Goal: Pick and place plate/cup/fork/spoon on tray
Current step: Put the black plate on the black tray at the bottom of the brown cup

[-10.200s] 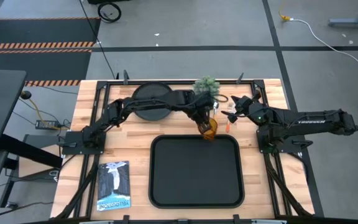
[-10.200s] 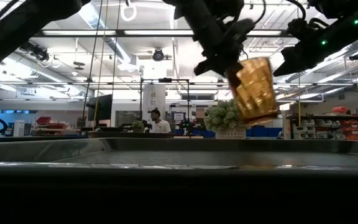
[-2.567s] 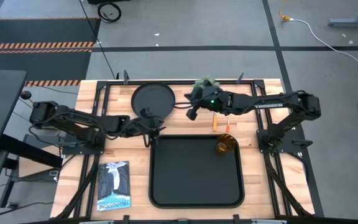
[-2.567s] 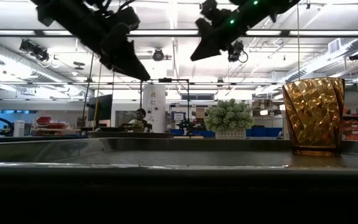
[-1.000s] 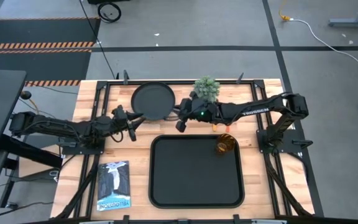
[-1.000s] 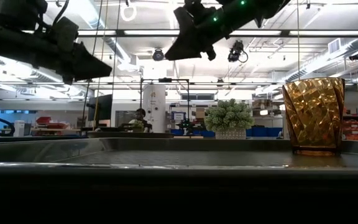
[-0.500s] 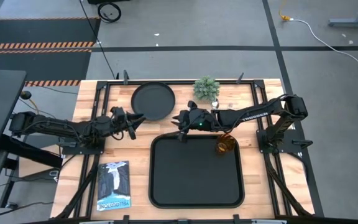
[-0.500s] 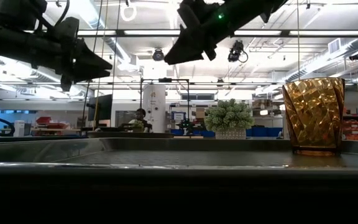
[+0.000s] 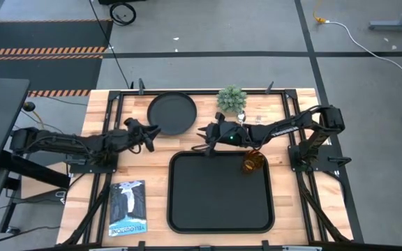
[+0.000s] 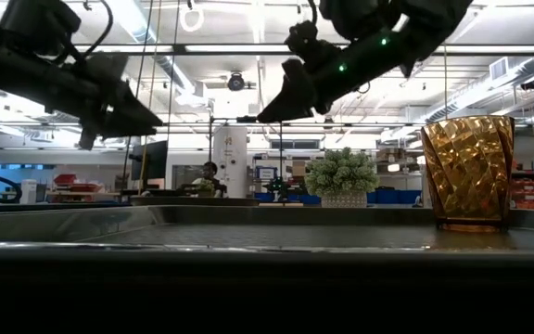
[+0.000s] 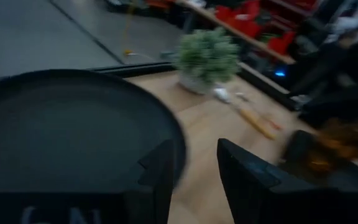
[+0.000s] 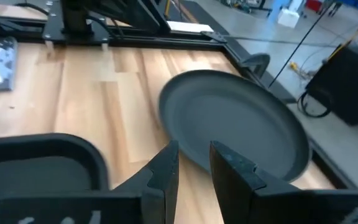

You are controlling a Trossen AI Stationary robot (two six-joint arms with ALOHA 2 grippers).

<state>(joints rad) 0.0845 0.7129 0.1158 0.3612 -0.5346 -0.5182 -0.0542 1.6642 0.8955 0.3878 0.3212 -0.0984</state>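
Note:
The round black plate [image 9: 172, 113] lies flat on the wooden table at the far side. The amber cup [image 9: 252, 164] stands upright in the black tray's [image 9: 187, 209] far right corner. My left gripper [image 9: 152, 132] hovers open just left of the plate's near edge [image 11: 73, 124]. My right gripper [image 9: 199, 135] hovers open just right of the plate [image 12: 241, 124], above the tray's far rim. An orange-handled utensil [image 11: 257, 121] lies on the table by the plant; fork or spoon, I cannot tell. My right arm hides most of that spot in the high view.
A small green potted plant [image 9: 232, 98] stands at the far edge, right of the plate. A blue booklet [image 9: 128, 207] lies left of the tray. Black frame rails run along the table's edges. A person shows far off in the room [image 10: 211, 176].
My right gripper has come down lower over the tray's far rim, its fingers now pointing at the plate. My left gripper has dipped a little beside the plate. The plate has stayed still, but the cup has come down into the tray.

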